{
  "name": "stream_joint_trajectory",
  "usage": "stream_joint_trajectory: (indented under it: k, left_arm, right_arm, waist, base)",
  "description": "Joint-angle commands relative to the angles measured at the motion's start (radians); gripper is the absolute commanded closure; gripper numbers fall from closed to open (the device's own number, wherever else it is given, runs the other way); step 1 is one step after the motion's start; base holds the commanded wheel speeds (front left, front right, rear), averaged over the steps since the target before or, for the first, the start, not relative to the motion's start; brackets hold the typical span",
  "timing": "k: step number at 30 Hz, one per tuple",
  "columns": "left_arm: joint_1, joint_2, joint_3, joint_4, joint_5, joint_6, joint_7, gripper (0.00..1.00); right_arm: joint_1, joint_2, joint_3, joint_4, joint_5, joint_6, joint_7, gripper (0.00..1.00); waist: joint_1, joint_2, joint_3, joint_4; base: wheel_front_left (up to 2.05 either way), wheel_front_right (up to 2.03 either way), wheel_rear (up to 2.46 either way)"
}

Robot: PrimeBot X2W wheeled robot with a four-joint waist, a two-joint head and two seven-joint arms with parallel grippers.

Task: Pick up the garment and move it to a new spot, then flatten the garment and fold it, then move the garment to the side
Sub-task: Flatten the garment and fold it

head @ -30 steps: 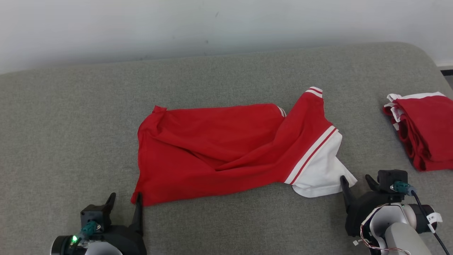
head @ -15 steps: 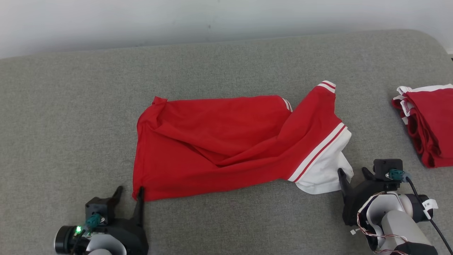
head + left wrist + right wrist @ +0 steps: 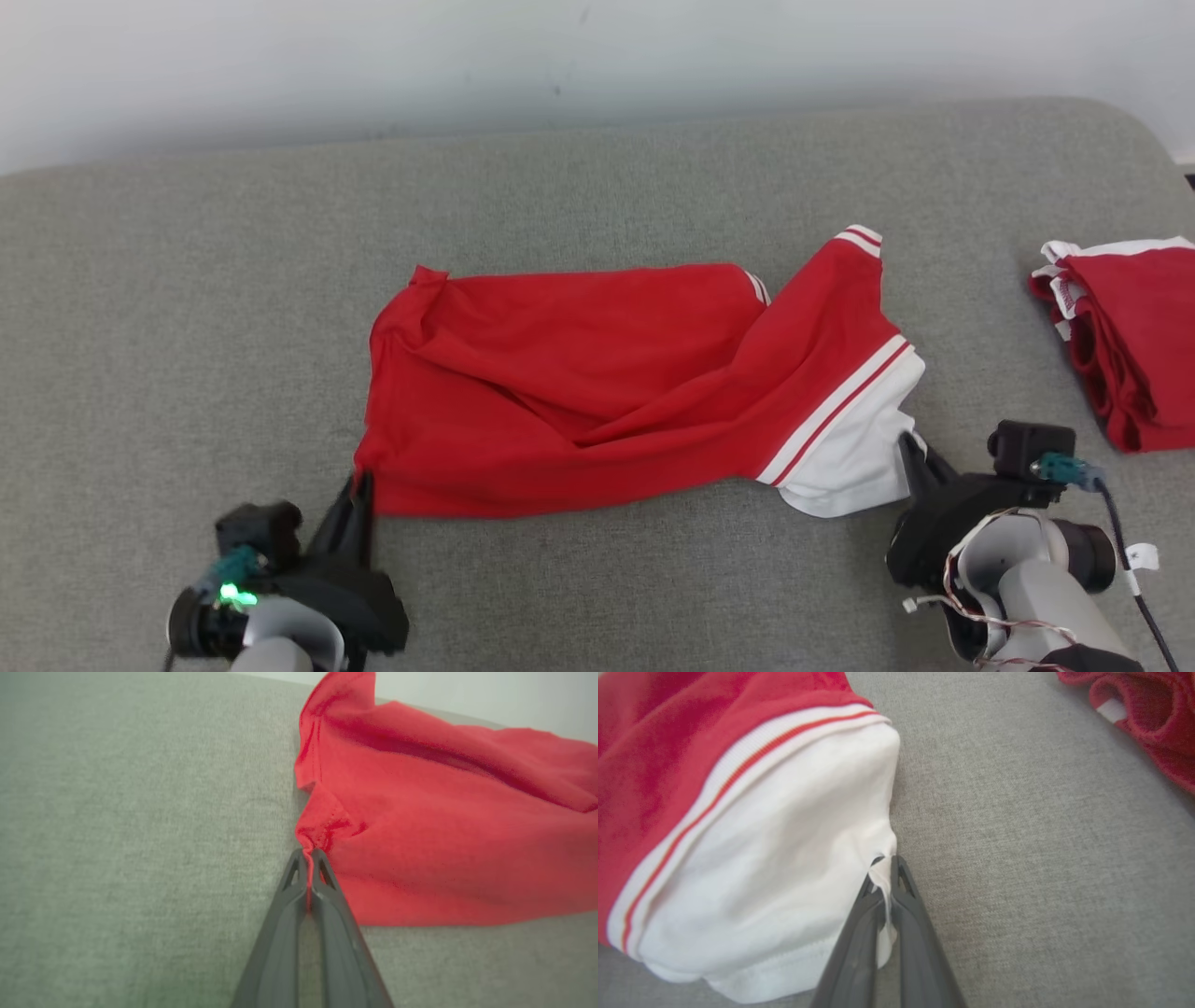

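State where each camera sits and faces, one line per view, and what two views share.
Head view: on the robot's head, facing forward and down at the red-and-white garment on the grey upholstered surface; left hand and right hand at the lower corners.
Left wrist view: on the left wrist, looking along the left hand, shut on the garment's red corner.
Right wrist view: on the right wrist, looking along the right hand, shut on the white hem.
Shared: head and right wrist views both show the folded red garments.

The left gripper (image 3: 359, 483) is seen with fingers pressed together on a red corner of the garment (image 3: 597, 373); the right gripper (image 3: 907, 448) is clamped on its white edge.
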Motion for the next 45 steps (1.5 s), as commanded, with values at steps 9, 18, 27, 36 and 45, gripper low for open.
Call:
stream_joint_trajectory:
  k: [9,18,27,36,45]
  left_arm:
    - [-0.016,-0.008,0.024,-0.186,-0.156,-0.007,0.005,1.00]
    - [-0.114,0.052,0.027,-0.336,-0.216,-0.007,0.089,1.00]
    - [-0.366,0.181,0.004,-0.476,-0.172,-0.007,0.216,1.00]
    - [-0.639,0.244,-0.028,-0.480,-0.146,-0.005,0.289,1.00]
    - [-0.875,0.272,0.022,-0.431,-0.124,0.033,0.210,1.00]
  right_arm:
    - [0.020,-0.054,0.028,-0.261,0.151,-0.002,0.013,1.00]
    - [-0.064,-0.094,0.090,-0.483,0.185,-0.002,0.116,1.00]
    - [-0.353,-0.134,0.178,-0.555,0.193,-0.002,0.196,1.00]
    - [-0.700,-0.102,0.161,-0.413,0.189,-0.002,0.146,1.00]
    - [-0.978,-0.016,0.080,-0.209,0.215,-0.002,0.090,1.00]
  waist:
    - [-0.0003,-0.0004,-0.085,-0.007]
    - [-0.0003,-0.0004,-0.090,-0.039]
    - [-0.0003,-0.0004,-0.025,-0.071]
    - [-0.0003,-0.0004,0.115,-0.082]
    - [-0.0003,-0.0004,0.354,-0.139]
  base:
    - [0.00,0.00,0.00]
    - [0.00,0.00,0.00]
    - [0.00,0.00,0.00]
    - [0.00,0.00,0.00]
    - [0.00,0.00,0.00]
